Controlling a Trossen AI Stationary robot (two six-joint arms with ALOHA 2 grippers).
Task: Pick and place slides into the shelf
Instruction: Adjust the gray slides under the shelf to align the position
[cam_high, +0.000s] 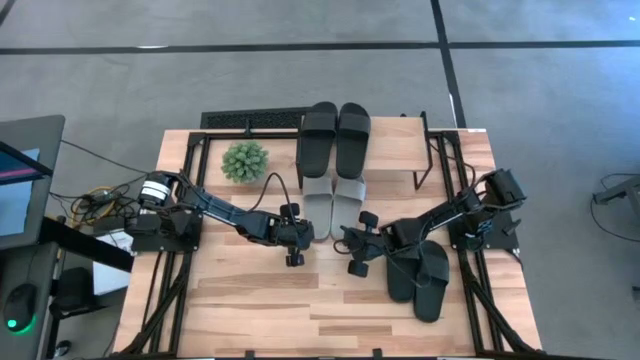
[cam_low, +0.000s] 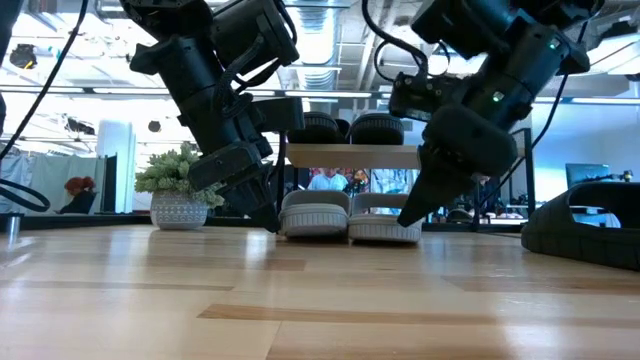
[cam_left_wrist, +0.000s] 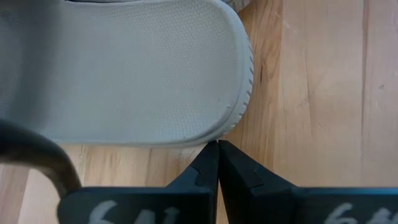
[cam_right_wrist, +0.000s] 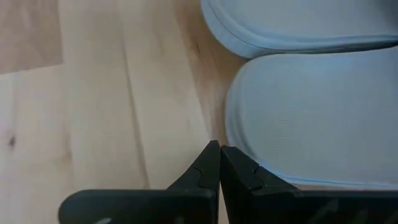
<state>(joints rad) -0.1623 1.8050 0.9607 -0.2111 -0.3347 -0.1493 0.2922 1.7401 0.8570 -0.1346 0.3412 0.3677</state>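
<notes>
Grey pair (cam_high: 334, 205) sits heels-out on the bench (cam_high: 250, 300), half under the shelf (cam_high: 395, 145), right between the two sets of jaws. Left gripper (cam_high: 296, 238): jaws fully closed, empty, tips at the outer heel edge of the left grey slide (cam_left_wrist: 124, 74), touching or just short, can't tell. Right gripper (cam_high: 350, 237): jaws fully closed, empty, tips at the outer heel edge of the right grey slide (cam_right_wrist: 317, 118). One black pair (cam_high: 336, 138) lies on top of the shelf, beyond both jaws. Other black pair (cam_high: 420, 275) lies loose on the bench behind the right jaws, under the right arm. Plant (cam_high: 245, 161) stands past the left jaws, beside the shelf.
</notes>
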